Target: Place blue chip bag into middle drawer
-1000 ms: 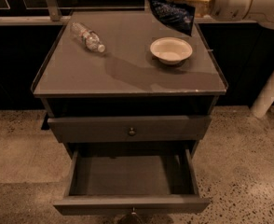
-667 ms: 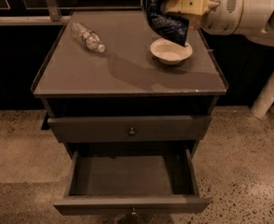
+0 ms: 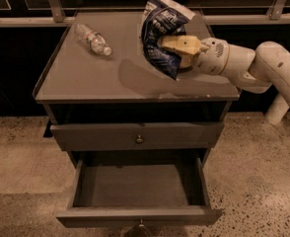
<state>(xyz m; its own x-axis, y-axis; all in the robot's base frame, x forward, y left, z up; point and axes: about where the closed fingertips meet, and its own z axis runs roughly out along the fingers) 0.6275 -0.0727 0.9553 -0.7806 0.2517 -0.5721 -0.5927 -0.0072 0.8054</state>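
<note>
- Since a second ago, the arm (image 3: 278, 63) has come in from 2 o'clock toward the front of the cabinet, and the blue chip bag (image 3: 160, 23) has come with it.
- The gripper (image 3: 170, 47) is at 1 o'clock from the middle of the view, up over the cabinet top (image 3: 86, 78). It is squeezed tight on the bag.
- The bag hangs in the air above the cabinet top and does not look like it touches it.
- A water bottle (image 3: 92, 38) lies on its side at 9 o'clock from the bag, well apart from it.
- The middle drawer (image 3: 135, 186) is pulled out at 6 o'clock, and nothing lies in it. The top drawer (image 3: 100, 135), with the brass knob (image 3: 139, 139), is pushed in just above it.
- I think this is the carrying step: the bag is picked up but not in the drawer yet.
- Next, the bag likely has to go past the front edge toward 6 o'clock, then down low into the open drawer.
- The bag is big and crinkly, so it may bump the edge on the way.
</note>
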